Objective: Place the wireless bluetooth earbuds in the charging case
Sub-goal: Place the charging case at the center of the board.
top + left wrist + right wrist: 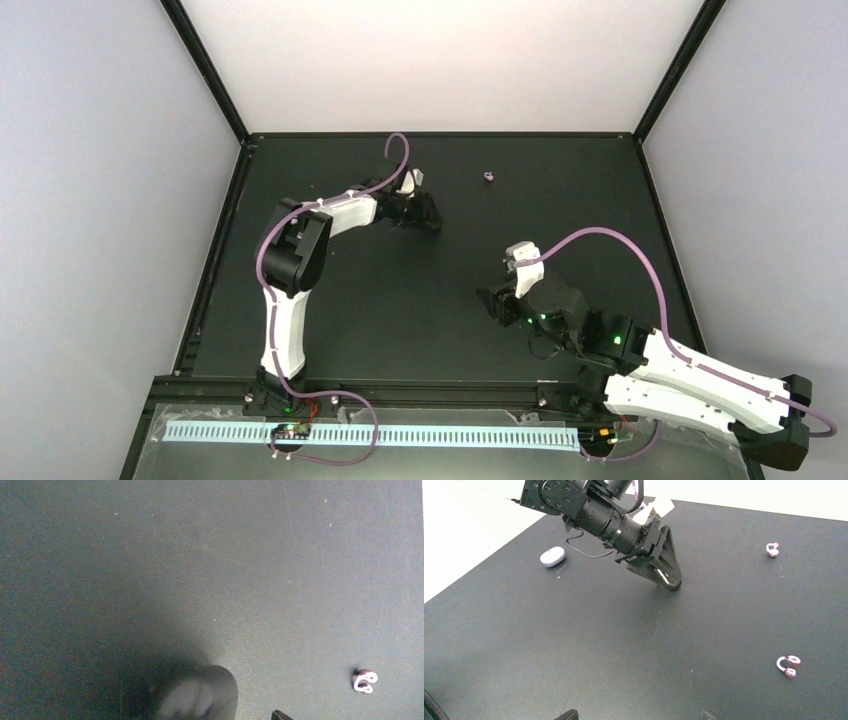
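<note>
The charging case [553, 556] lay on the black worktop [574, 645] as a pale, rounded pebble. Its lid looked shut. From the right wrist view it sat beyond the left arm [594, 510], close to the worktop's edge and touched by nothing.

The two earbuds lay well apart from the case and from each other. The first earbud [772, 550] rested toward the far side, off to one side of the left hand [670, 583] and clear of it. The second earbud [789, 666] lay nearer the right hand [638, 716], out on bare worktop with its pale loop and purple ends showing.

The left hand hung low over the worktop with its fingers pointing down. I saw it only side-on, so I could not tell how far apart the fingers stood, and I saw something dark and rounded at its fingertips. Only the fingertips of the right hand showed, at the bottom edge of its own view. They stood wide apart with bare worktop between them, gripping nothing.
</note>
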`<state>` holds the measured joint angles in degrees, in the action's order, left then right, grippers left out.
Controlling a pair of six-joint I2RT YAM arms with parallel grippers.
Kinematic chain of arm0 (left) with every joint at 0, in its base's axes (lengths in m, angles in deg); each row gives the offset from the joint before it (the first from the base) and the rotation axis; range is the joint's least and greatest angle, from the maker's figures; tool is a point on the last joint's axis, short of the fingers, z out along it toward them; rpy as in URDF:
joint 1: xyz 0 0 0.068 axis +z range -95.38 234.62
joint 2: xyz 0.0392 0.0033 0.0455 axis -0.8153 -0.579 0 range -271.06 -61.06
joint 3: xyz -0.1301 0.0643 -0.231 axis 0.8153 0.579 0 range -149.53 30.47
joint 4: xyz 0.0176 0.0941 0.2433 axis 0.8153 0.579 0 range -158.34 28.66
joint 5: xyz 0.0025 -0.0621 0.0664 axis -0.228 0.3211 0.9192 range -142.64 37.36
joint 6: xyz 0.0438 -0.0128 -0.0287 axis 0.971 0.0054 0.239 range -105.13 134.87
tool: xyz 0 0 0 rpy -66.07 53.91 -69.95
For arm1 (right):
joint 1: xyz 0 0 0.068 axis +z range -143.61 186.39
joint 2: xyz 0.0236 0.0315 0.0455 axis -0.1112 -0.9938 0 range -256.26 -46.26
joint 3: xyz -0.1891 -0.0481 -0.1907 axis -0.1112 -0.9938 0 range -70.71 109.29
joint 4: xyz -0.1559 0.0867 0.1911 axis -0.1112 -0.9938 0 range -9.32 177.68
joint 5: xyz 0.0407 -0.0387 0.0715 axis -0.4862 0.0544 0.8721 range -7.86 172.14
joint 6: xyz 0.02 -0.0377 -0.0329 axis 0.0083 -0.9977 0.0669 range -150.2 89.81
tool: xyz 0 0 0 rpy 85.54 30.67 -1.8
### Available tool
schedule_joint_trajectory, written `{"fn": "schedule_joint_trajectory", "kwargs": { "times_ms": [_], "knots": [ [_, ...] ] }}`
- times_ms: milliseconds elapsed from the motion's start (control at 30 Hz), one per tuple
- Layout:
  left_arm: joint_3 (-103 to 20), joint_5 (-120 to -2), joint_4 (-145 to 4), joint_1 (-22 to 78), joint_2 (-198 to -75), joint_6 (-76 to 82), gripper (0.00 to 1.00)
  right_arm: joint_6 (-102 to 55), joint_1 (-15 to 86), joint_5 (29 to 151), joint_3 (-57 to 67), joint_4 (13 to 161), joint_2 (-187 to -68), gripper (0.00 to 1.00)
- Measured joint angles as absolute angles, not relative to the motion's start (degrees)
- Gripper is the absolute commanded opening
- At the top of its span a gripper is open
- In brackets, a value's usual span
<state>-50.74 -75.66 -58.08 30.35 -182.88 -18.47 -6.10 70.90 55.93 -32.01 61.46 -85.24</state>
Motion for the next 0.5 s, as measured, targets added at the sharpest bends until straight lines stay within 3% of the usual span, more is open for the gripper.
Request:
{"fn": "schedule_joint_trajectory", "kwargs": {
  "times_ms": [233,400,467,500],
  "knots": [
    [-49.5,-72.6,-56.3,31.3,-180.8,-16.8,0.73,-6.6,70.9,55.6,-32.0,61.4,-85.6,0.63],
    [-46.4,-70.3,-54.6,33.2,-177.7,-15.9,0.75,-6.9,70.9,55.3,-32.0,61.4,-85.7,0.63],
    [-44.3,-68.4,-53.1,34.0,-175.3,-15.5,0.82,-7.0,70.9,55.3,-32.0,61.4,-85.7,0.63],
    [-43.2,-67.4,-52.2,34.1,-173.6,-15.2,0.93,-7.0,70.9,55.3,-32.0,61.4,-85.7,0.63]
  ]
}}
